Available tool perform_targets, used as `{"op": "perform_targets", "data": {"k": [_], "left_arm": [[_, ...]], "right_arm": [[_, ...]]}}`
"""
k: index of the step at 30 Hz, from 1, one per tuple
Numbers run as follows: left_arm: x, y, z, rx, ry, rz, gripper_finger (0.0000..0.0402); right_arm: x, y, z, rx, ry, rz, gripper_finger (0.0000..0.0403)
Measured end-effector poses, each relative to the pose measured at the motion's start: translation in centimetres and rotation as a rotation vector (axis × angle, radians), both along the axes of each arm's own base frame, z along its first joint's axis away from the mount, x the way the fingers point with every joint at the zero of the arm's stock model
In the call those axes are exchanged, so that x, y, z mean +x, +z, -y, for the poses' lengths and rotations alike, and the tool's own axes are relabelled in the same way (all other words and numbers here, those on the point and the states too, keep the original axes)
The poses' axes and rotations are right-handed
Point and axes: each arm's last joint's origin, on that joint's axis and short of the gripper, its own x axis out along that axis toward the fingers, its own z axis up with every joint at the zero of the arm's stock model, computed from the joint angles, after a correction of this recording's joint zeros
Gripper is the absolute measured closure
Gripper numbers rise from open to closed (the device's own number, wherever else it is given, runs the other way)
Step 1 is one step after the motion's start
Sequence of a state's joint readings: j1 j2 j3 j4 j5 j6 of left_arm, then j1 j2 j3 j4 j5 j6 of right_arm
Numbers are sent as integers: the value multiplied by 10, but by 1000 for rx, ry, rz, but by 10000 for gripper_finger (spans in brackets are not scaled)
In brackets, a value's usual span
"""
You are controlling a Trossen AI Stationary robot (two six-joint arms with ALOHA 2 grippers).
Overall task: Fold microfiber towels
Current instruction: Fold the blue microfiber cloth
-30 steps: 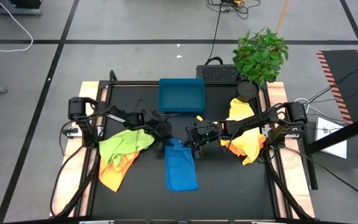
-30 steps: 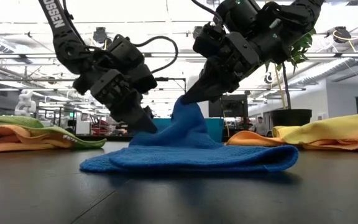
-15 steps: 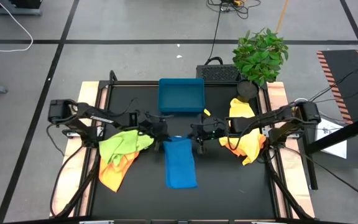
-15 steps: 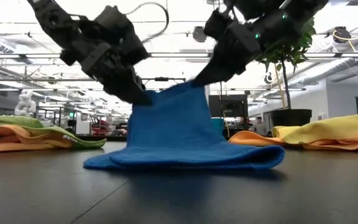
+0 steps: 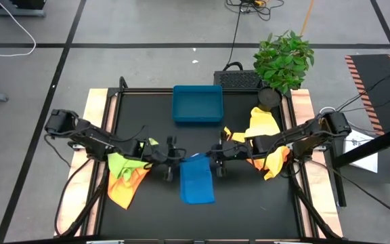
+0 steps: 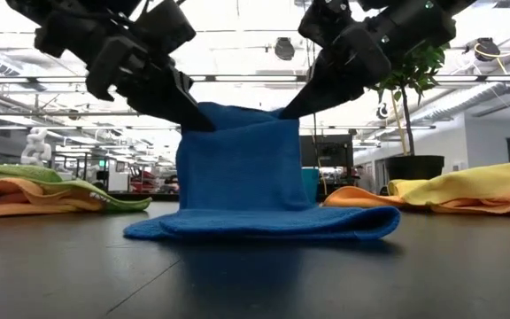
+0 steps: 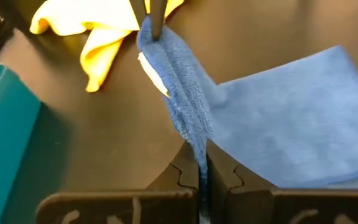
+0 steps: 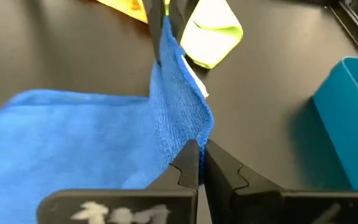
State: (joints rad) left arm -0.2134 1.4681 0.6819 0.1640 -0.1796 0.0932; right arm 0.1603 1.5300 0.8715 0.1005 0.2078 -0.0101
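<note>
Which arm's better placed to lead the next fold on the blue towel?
Neither, in my judgement: the left gripper and right gripper each pinch an upper corner of the blue towel, lifted edge taut between them. Likely both carry it over together.

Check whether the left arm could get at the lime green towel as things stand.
Probably not right now. The lime green towel lies under the left arm, with nothing else blocking it, but the left gripper is shut on a corner of the blue towel, which the right gripper also holds.
</note>
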Motion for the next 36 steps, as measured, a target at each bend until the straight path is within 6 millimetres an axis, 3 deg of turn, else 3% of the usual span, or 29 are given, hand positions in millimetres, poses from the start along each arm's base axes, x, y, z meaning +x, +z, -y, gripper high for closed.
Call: {"op": "perform_targets", "data": {"k": [11,15,24,36], "left_arm": [[-9,5,50,-63,-103,77,400],[-7,-4,65,-69,-127,100,400],[21,-28,81,-62,-128,3,393],[34,-11,89,-5,-155,-132,392]], "right_arm": [[-8,1,-45,83,144,8,401],[-13,-1,-56,106,166,0,401],[-35,-33,-60,192,149,-2,401],[-52,-41,-75,344,250,153,401]]}}
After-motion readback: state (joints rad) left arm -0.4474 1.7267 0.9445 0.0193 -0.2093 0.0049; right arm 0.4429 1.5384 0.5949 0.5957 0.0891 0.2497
